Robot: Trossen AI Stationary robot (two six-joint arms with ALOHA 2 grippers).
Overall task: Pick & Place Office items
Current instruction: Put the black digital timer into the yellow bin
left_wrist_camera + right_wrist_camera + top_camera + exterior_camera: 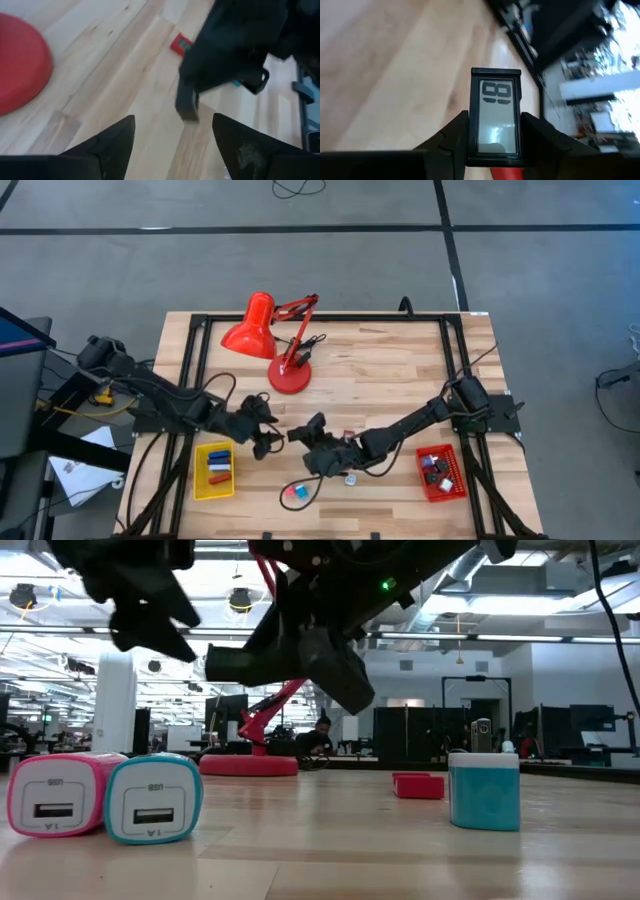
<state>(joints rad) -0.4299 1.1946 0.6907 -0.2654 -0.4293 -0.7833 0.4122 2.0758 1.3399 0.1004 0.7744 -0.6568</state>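
The right pincer [492,142] is clenching a small black device with a grey display [495,120], its two dark fingers [452,137] pressing the case from either side; in the high view this pincer [305,435] is hanging above the middle of the wooden counter [400,370]. The left pincer [172,145] is spread wide and gripping nothing, its fingertips [117,137] pointing at bare wood; from above it [268,442] is sitting just beside the right one, the two tips facing each other.

Just beyond the right pincer a small red block [418,785] is lying flat, with a teal and white block [484,790] standing near it. Nearer the counter's front edge two plug-shaped chargers are standing side by side, touching: one pink [55,795], one teal [153,798]. A yellow tray [214,470] below the left pincer is carrying four pieces, blue, navy, white and red. A red tray [440,473], well apart on the right arm's side, is carrying several small dark pieces too small to count. A red desk lamp [272,338] is standing behind both pincers.

Behind the counter an open hall with ceiling lights is stretching away, and a person [322,737] is sitting far off.
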